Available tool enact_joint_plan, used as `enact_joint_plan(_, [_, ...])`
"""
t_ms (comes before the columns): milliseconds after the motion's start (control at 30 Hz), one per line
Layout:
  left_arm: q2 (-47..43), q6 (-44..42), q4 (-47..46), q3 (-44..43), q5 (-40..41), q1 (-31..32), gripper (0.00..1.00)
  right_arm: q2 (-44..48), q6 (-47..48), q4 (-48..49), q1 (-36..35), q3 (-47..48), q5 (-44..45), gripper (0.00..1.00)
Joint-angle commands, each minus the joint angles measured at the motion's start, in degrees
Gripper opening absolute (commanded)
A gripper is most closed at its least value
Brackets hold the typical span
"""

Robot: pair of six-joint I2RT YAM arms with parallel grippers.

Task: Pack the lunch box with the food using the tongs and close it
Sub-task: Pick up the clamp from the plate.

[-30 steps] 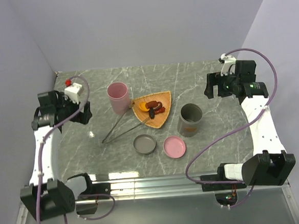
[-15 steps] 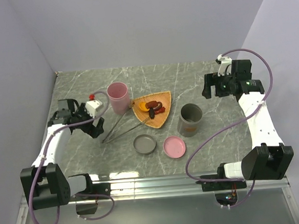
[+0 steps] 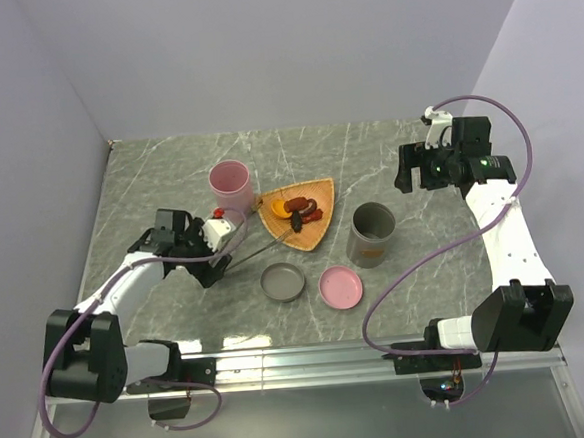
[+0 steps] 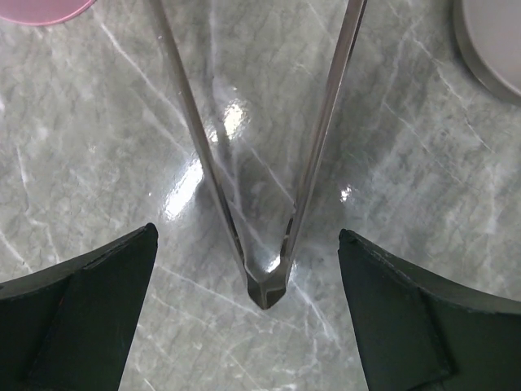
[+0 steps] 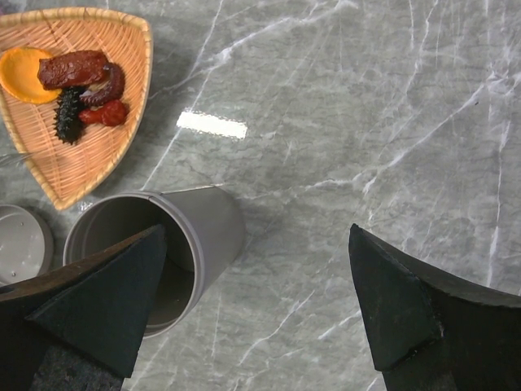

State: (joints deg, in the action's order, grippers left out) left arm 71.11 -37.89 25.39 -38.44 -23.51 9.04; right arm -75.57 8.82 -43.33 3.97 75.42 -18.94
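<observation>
Locate the left claw at centre left of the top view. Spread wide and straddling the joined end of the tongs without contact, presumably to close on both arms near the hinge. Note the tongs lying flat on the counter, tips at the left edge of the orange plate. Find the food on that plate, none packed yet. Further right, see the grey container standing lidless, ready for filling. At upper right, observe the right claw: spread, holding nothing, hanging clear of the work.
</observation>
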Motion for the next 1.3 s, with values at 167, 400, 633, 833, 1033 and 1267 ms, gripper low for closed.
enact_joint_plan(167, [1.48,3.52,-7.09,1.61,5.65,3.79,0.99,0.25,-0.29,1.32,-0.45,-0.36,0.31,1.00])
enact_joint_plan(400, [4.12,6.51,-13.25,2.22,9.01,5.90,0.99,0.25,-0.29,1.41,-0.54,-0.36,0.66,1.00])
enact_joint_plan(633, [5.44,8.53,-16.51,3.02,8.48,7.92,0.99,0.34,-0.12,1.76,-0.45,-0.89,1.27,1.00])
enact_joint_plan(833, [7.81,9.85,-18.88,3.45,9.18,9.51,0.98,0.42,-0.12,2.11,-0.54,-1.41,1.45,1.00])
enact_joint_plan(1033, [10.45,9.76,-19.32,2.31,8.39,9.86,0.99,0.34,-0.21,2.02,-0.45,-1.33,1.54,1.00])
enact_joint_plan(1267, [12.91,9.86,-18.80,0.56,8.83,10.30,0.99,0.25,-0.03,1.76,-0.45,-0.80,1.80,1.00])
